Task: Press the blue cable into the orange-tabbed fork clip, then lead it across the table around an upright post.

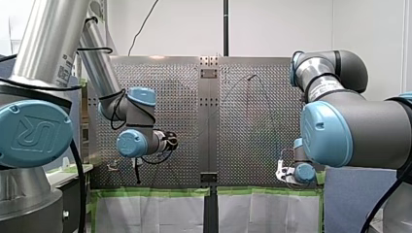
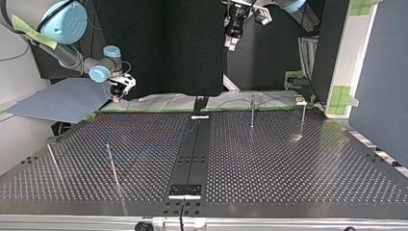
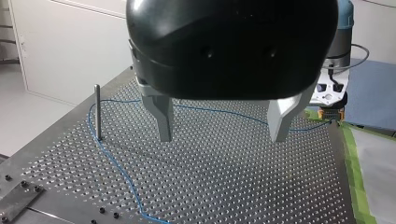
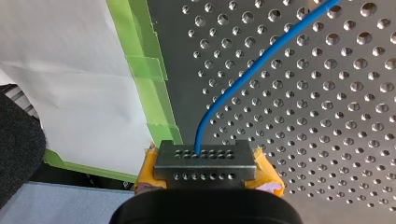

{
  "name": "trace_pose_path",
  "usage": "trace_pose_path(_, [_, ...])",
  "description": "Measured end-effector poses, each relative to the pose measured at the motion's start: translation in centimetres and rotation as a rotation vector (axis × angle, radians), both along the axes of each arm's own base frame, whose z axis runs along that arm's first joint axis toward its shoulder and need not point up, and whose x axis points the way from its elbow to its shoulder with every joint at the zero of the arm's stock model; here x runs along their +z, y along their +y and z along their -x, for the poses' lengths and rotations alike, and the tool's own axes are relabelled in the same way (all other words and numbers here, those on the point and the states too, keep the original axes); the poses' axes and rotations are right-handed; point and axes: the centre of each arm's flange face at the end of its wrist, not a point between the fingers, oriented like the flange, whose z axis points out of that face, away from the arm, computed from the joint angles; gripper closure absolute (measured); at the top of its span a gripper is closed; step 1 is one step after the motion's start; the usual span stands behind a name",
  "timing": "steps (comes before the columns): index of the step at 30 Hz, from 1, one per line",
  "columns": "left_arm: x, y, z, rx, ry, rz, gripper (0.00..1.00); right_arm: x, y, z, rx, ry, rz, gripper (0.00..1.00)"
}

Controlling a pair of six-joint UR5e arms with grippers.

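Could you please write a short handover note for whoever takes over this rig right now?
My left end effector: open, empty, hovering above the perforated table.
My right end effector: shut on the blue cable at the table edge by the green tape.
Cable: lies on the table, bends around one upright post, then runs to my right end effector.
Done: the post routing looks made.
Left: I cannot make out the fork clip, so check the cable is seated there before releasing.

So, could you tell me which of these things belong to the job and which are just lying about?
Job: blue cable, held in my right gripper; upright post; my open left gripper.
Lying about: green tape, white sheet, blue-grey sheet.
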Motion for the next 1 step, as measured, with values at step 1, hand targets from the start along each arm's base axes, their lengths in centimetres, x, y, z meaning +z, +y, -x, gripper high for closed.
trace_pose_path(1, [0.0,0.0,0.0,0.0,0.0,0.0,0.0,0.0,0.0,0.0,0.0,0.0,0.0,1.0])
